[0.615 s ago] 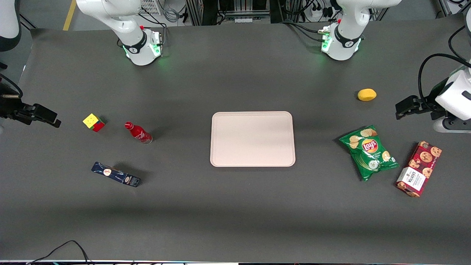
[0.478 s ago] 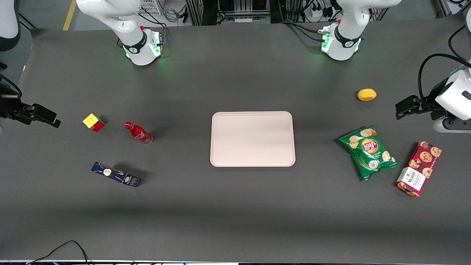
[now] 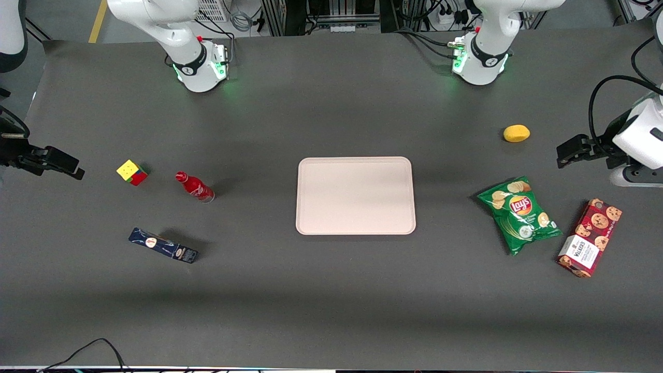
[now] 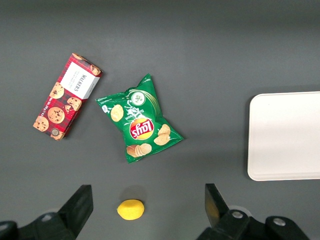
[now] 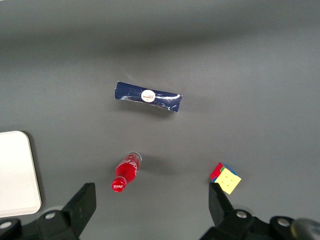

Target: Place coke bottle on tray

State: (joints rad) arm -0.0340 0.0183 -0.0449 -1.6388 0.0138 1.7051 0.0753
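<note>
Starting at the working arm's end of the table: the gripper (image 3: 65, 167) hangs high over the edge, fingers spread wide with nothing between them, as the right wrist view shows. Using the coke bottle (image 3: 195, 187) as our landmark, the gripper sits well apart from it, out toward the working arm's end, so the reach ahead runs inward and down toward the tray. Between them lies a puzzle cube (image 3: 131, 172), matte and many-coloured, just beside the bottle's path. The bottle itself lies on its side on the dark mat, glossy red, narrow neck, round cap; a slick, curved body that looks best pinched across its width. Nearer the front camera than the bottle lies a dark blue oblong box (image 3: 163, 245), flat on its side. Moving on, the tray (image 3: 355, 195) rests well apart from the bottle toward the parked arm's end, pale pink, smooth, low-rimmed, nothing on it. The bottle has not yet been touched.
</note>
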